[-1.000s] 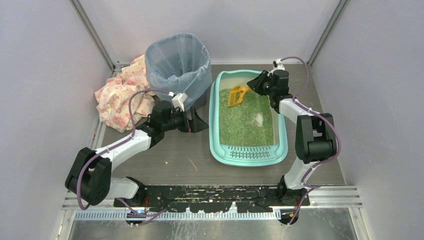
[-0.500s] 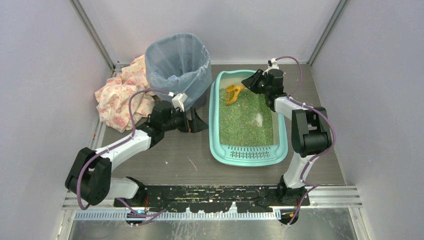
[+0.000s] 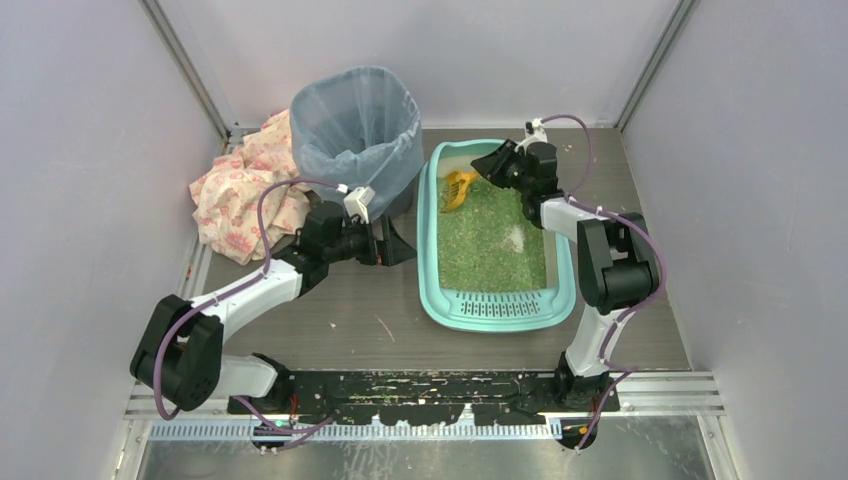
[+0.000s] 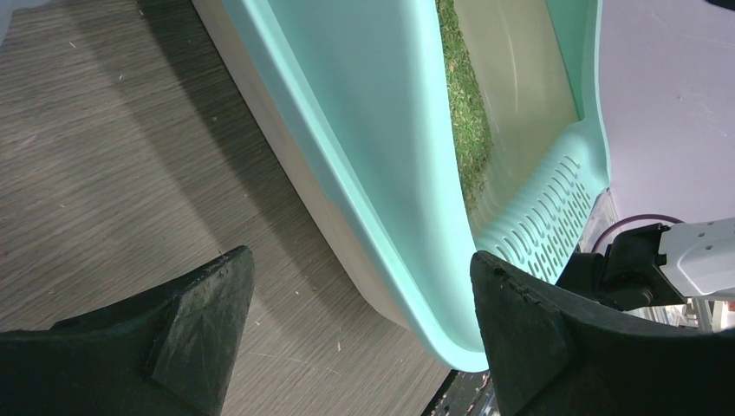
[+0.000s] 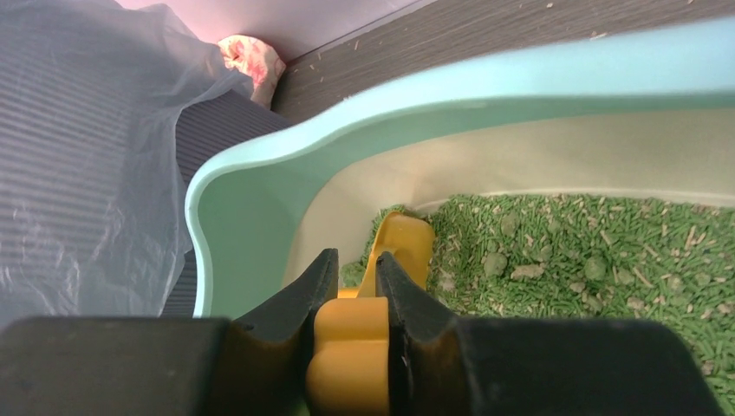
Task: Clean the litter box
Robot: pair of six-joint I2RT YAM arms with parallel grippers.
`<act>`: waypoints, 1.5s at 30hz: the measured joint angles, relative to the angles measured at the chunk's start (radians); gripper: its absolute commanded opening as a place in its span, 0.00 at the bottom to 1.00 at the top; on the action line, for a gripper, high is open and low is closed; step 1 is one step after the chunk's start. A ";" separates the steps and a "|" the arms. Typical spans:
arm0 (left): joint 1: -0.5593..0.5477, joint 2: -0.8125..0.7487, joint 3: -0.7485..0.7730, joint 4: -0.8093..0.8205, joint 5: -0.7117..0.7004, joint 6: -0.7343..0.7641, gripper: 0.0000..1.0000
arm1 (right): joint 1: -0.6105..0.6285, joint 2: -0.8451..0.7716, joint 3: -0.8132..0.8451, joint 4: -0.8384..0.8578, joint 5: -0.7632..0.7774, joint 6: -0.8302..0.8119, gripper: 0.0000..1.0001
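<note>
While right jaws clamp scoop [image 5: 351, 351], partly hidden, left jaws apart beside litter box [image 4: 364, 156].

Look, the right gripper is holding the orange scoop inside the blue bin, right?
No. The right gripper holds the orange scoop inside the teal litter box, not inside the blue bin. The right wrist view shows it.

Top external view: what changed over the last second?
The right pincer, shut on the orange scoop, swept left toward the far-left corner of the litter box, dragging the scoop across the litter. The left pincer, open beside the box, the bin and the cloth stayed put.
</note>
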 measured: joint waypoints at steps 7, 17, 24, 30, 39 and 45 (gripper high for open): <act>0.000 0.000 0.000 0.000 0.000 0.000 0.94 | -0.021 0.005 -0.093 0.127 -0.058 0.105 0.01; 0.000 0.000 0.000 0.001 0.000 0.000 0.94 | -0.055 0.003 -0.169 0.214 -0.120 0.193 0.01; 0.000 0.000 0.000 0.001 0.000 -0.001 0.94 | -0.076 -0.032 -0.216 0.264 -0.153 0.250 0.01; 0.000 0.000 0.000 0.001 0.001 -0.001 0.94 | -0.094 -0.103 -0.221 0.243 -0.182 0.254 0.01; 0.000 0.000 0.000 0.001 0.001 -0.001 0.94 | -0.102 -0.223 -0.221 0.137 -0.177 0.184 0.01; 0.000 0.000 0.000 0.002 0.001 -0.001 0.94 | -0.132 -0.251 -0.246 0.117 -0.177 0.167 0.01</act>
